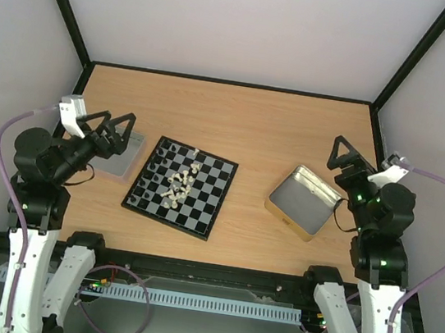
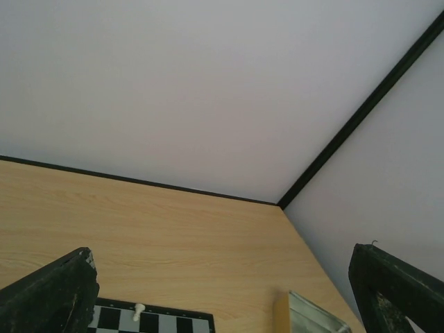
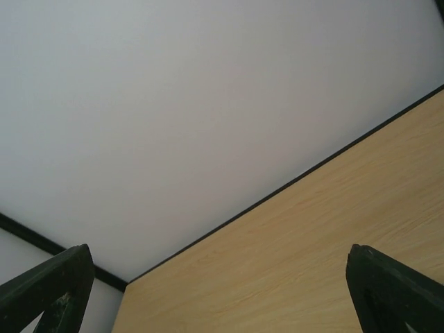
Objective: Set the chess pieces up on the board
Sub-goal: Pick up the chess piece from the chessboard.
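Note:
The board lies left of the table's middle, turned slightly. Cream-white chess pieces lie jumbled on its centre, one more sits at its far edge, and black pieces stand along its left side. My left gripper hangs open to the left of the board, holding nothing. In the left wrist view the board's far rim and one white piece show between the spread fingers. My right gripper is open and empty at the far right. The right wrist view shows only its fingers, bare table and wall.
A shallow silver tin sits right of the board, below my right gripper; its corner shows in the left wrist view. A second flat tin lies under my left gripper. White walls with black frame edges enclose the table.

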